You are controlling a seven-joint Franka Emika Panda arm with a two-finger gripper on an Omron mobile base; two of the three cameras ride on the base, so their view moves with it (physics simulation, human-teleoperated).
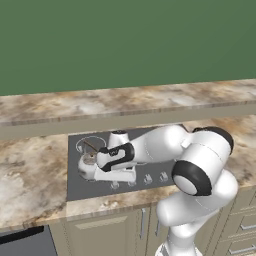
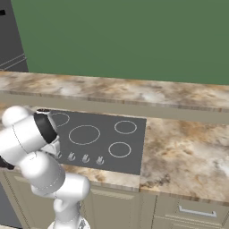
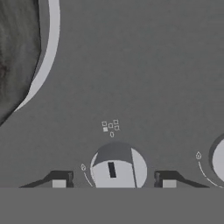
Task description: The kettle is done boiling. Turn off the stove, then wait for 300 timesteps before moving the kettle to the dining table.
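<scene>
A simulated kitchen: a white robot arm reaches low over a dark grey stove set into a veined marble counter, with a raised marble dining table running along the far side against a green wall. In the left base view the small silvery kettle sits on the front left burner, partly hidden by the arm's wrist, which hangs just above the row of small silver knobs along the stove's front edge. The hand view looks straight down on one round silver knob with a dark pointer mark; the gripper straddles it, its two dark fingertips standing apart, one on each side, touching nothing, so the hand is open and empty. A white burner ring curves at the upper left. The knob step looks to be in hand; whether the burner is already off cannot be told. If off, the arm should lift clear, wait, then take the kettle's handle.
</scene>
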